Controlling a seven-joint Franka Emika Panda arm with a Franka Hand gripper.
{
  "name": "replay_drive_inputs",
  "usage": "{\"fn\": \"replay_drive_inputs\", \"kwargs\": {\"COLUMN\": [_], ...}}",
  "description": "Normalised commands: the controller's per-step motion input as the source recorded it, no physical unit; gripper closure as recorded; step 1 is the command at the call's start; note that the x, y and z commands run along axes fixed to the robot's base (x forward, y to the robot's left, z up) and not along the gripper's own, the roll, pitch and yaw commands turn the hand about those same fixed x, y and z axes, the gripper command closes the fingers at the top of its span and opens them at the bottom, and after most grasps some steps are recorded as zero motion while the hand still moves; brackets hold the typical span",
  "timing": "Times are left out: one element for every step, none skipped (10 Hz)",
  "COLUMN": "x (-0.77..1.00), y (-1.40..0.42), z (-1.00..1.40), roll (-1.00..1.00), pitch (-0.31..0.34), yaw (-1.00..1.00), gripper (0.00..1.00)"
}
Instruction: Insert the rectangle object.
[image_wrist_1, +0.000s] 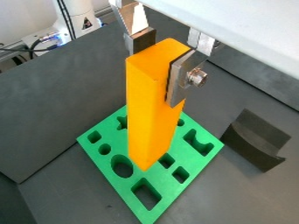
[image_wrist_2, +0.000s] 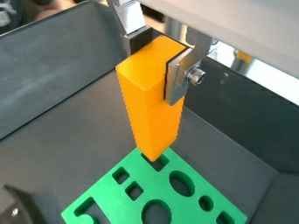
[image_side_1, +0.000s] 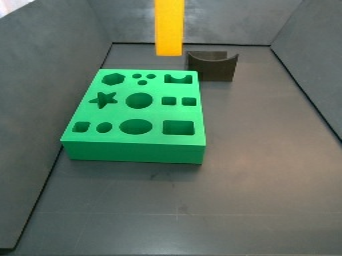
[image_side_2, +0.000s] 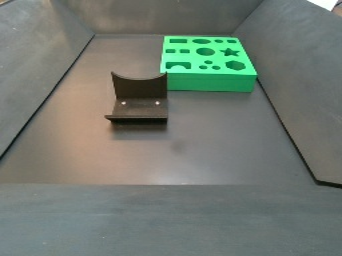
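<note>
The rectangle object (image_wrist_1: 152, 105) is a long orange-yellow bar, held upright near its top end between the silver fingers of my gripper (image_wrist_1: 163, 59). It shows the same way in both wrist views (image_wrist_2: 149, 105), with the gripper (image_wrist_2: 162, 57) shut on it. Its lower end hangs over the green block with shaped holes (image_wrist_1: 103, 140), which also shows in a wrist view (image_wrist_2: 117, 199). In a side view the bar (image_side_1: 168, 28) hangs high above the block, clear of it. The gripper is out of both side views.
A small dark grey U-shaped holder (image_side_1: 214, 63) stands on the dark floor beside the block, and it shows in a wrist view (image_wrist_1: 257, 136) and a side view (image_side_2: 136, 98). The green block (image_side_2: 187, 55) sits near the far wall. Sloping dark walls enclose the floor.
</note>
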Motion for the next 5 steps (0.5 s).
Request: {"fn": "replay_drive_inputs", "kwargs": {"x": [0.00, 0.00, 0.00, 0.00, 0.00], "y": [-0.09, -0.09, -0.07, -0.07, -0.09], "z": [-0.38, -0.39, -0.43, -0.43, -0.49], "roll": [0.00, 0.00, 0.00, 0.00, 0.03], "pitch": [0.000, 0.000, 0.000, 0.000, -0.014], "yaw": [-1.00, -1.00, -1.00, -1.00, -1.00], "gripper": [1.00, 1.00, 1.00, 1.00, 1.00]}}
